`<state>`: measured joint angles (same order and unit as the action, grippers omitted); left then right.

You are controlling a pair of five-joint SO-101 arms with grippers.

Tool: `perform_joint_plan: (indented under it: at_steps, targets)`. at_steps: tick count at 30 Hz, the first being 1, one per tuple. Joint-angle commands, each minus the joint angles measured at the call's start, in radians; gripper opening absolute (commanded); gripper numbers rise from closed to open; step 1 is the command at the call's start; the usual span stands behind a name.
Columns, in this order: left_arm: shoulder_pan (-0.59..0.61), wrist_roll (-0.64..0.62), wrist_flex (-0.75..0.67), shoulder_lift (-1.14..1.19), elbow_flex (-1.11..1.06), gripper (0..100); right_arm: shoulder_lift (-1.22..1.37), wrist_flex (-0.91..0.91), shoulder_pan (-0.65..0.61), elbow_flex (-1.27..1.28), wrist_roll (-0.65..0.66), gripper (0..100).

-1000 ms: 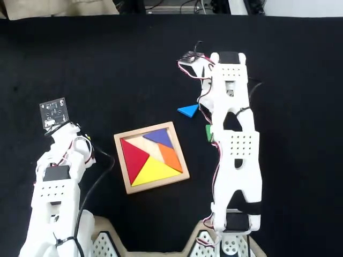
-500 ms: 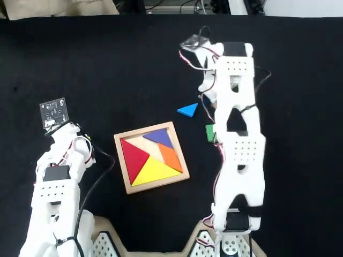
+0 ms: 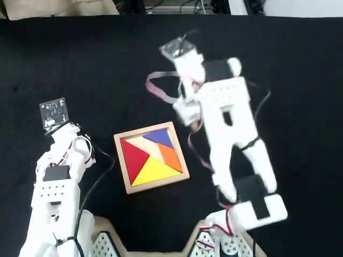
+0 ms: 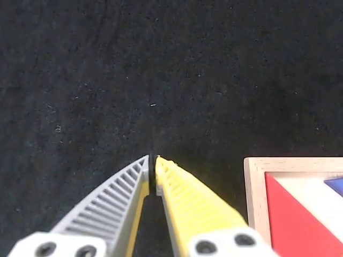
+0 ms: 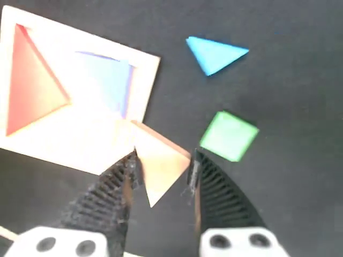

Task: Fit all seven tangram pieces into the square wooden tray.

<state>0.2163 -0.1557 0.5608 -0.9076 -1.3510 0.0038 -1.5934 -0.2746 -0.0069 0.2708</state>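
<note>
The square wooden tray (image 3: 153,185) lies mid-table holding a red triangle (image 3: 133,155), a yellow triangle (image 3: 153,171), an orange piece (image 3: 170,157) and a blue triangle (image 3: 159,136). My right gripper (image 5: 162,158) is shut on a pale orange triangle (image 5: 158,163), just off the tray's (image 5: 143,91) edge. On the cloth beyond lie a light blue triangle (image 5: 215,53) and a green square (image 5: 229,136). The right arm (image 3: 222,107) slants just off the tray's far right corner. My left gripper (image 4: 153,159) rests shut and holds nothing, left of the tray (image 4: 254,182).
Black cloth covers the whole table. The left arm (image 3: 56,176) stands at the near left with a small circuit board (image 3: 53,111) at its tip. Arm bases (image 3: 225,243) sit along the front edge. Clutter and cables line the far edge.
The right arm has swung left toward the tray's far right corner and now covers the light blue triangle and green square in the high view. The left arm has not moved.
</note>
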Motion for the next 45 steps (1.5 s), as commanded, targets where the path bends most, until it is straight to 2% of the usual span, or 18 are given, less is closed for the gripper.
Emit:
perform_joint_plan:
  at_steps: [1,3,5,9,11,14,18,20,26,33,41,45]
  targets:
    - [0.007,-0.005,-0.018,-0.002,0.008,3,-0.064,0.169,-0.109,0.217,-0.126,7.1]
    - [0.007,-0.005,-0.018,-0.002,0.008,3,-0.064,0.264,-0.164,0.303,-0.169,7.0]
    - [0.007,-0.005,-0.018,-0.002,0.008,3,-0.067,0.328,-0.203,0.348,-0.155,7.0]
    - [0.007,-0.005,-0.018,-0.003,0.008,3,-0.070,0.353,-0.215,0.355,-0.143,7.0]
    - [0.007,-0.005,-0.018,-0.003,0.008,3,-0.065,0.351,-0.215,0.343,-0.072,7.0]
    - [0.007,-0.005,-0.018,-0.003,0.010,3,-0.064,0.348,-0.221,0.340,0.187,7.0]
    - [0.007,-0.005,-0.018,-0.002,0.010,3,-0.070,0.321,-0.244,0.375,0.628,7.1]
    - [0.007,-0.005,-0.018,-0.002,0.010,3,-0.071,0.318,-0.241,0.384,0.802,7.1]
    - [0.015,-0.006,-0.018,-0.008,0.008,3,-0.064,0.313,-0.244,0.400,1.160,7.0]
    - [0.045,-0.012,-0.018,-0.009,0.008,3,-0.062,0.161,-0.244,0.357,1.588,1.7]
    - [0.073,-0.015,-0.040,-0.008,0.008,3,-0.062,0.147,-0.253,0.355,1.688,1.1]
    - [0.073,-0.015,-0.049,0.000,0.007,3,-0.062,0.198,-0.290,0.363,1.691,1.5]
